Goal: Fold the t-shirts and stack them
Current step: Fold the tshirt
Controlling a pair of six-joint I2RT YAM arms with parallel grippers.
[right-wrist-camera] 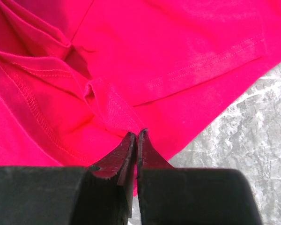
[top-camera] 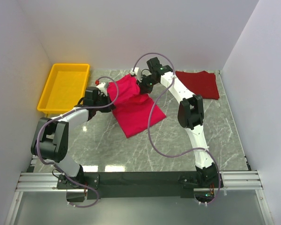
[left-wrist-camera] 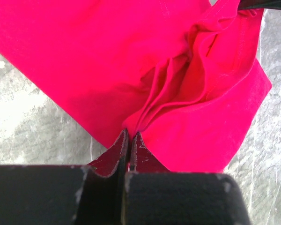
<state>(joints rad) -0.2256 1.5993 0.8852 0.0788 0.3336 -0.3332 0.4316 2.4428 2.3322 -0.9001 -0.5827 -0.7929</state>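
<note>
Both extended forward, converging: left gripper (left-wrist-camera: 129, 134), right gripper (right-wrist-camera: 136, 134) each pinching pink t-shirt (top-camera: 133, 112).

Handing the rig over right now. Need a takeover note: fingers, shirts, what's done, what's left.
Left gripper: fingers shut on a gathered edge of the bright crimson-pink cloth t-shirt.
Right gripper: fingers shut on a fold of the same shirt.
Pink shirt: mid-table, far end bunched between the grippers, near end flat.
Darker maroon-red cloth t-shirt: far right, lying flat, looks folded.
Yellow plastic tray: far left, not involved.
Done: the maroon fold, apparently.
Left: finish the pink fold, then stack the two shirts.
</note>
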